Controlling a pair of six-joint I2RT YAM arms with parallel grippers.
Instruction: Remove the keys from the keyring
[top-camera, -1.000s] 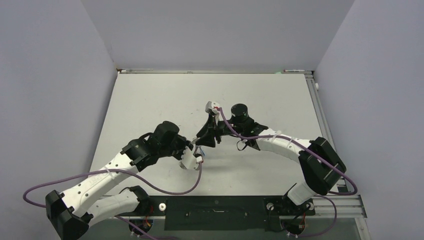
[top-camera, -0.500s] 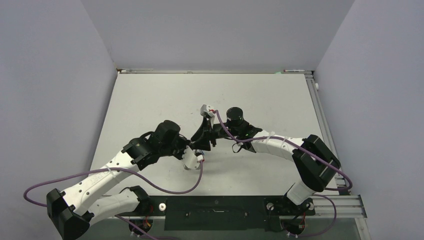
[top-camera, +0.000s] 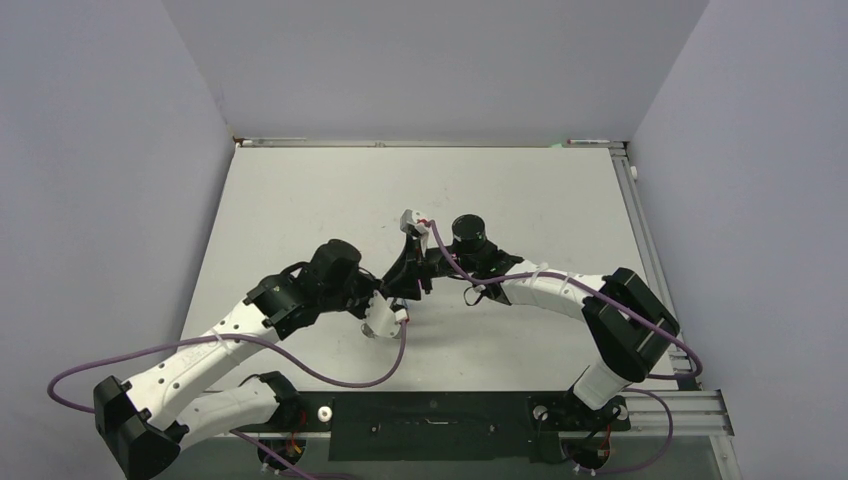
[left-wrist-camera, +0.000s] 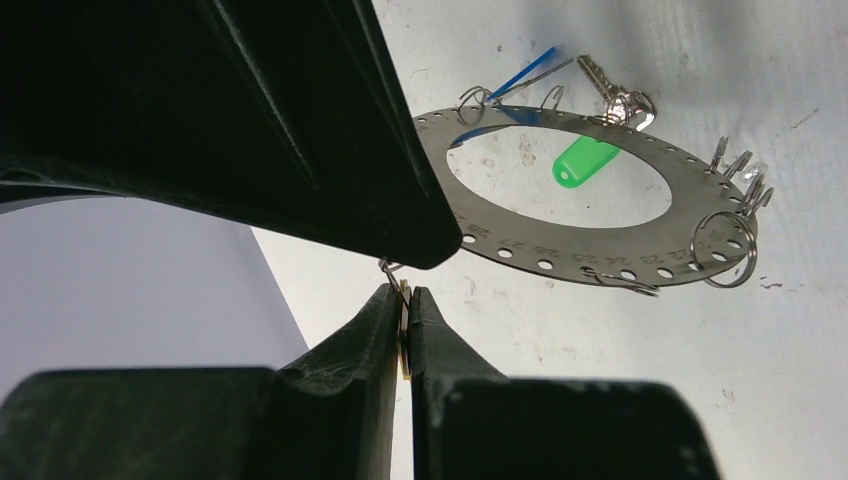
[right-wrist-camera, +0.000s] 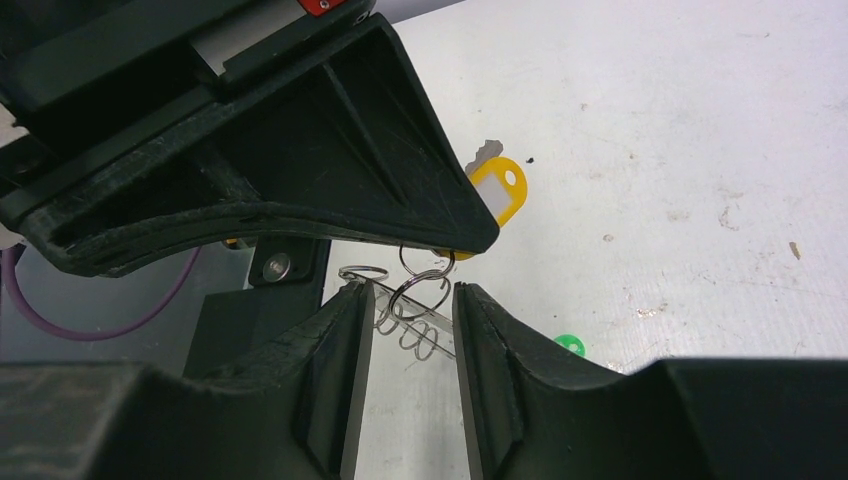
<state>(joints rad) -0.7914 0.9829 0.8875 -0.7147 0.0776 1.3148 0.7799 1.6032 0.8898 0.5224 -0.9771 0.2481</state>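
1. Table (top-camera: 300, 200): pale and scuffed. The left arm (top-camera: 200, 350) and right arm (top-camera: 560, 290) are meeting over its middle.
2. Right claw (right-wrist-camera: 408, 300): its fingers are standing apart with wire loops (right-wrist-camera: 420, 290) hanging in the gap. Cannot tell whether the pads are pressing on anything. The left arm's black housing is blocking the upper half of this view.
3. Left claw (left-wrist-camera: 405, 300): its fingers are pressing together, pinching the yellow key's tag.
4. Keyring (left-wrist-camera: 600, 250): it is sitting tilted over the table, just beyond the left claw. A black finger is covering its left part. From overhead it is hidden between the claws.
5. Keys: the green key (left-wrist-camera: 585, 162) is showing through the hole. The blue key (left-wrist-camera: 525, 72) and a silver key (left-wrist-camera: 612, 95) are lying at the far rim. The yellow key (right-wrist-camera: 500, 195) is half hidden behind the housing.
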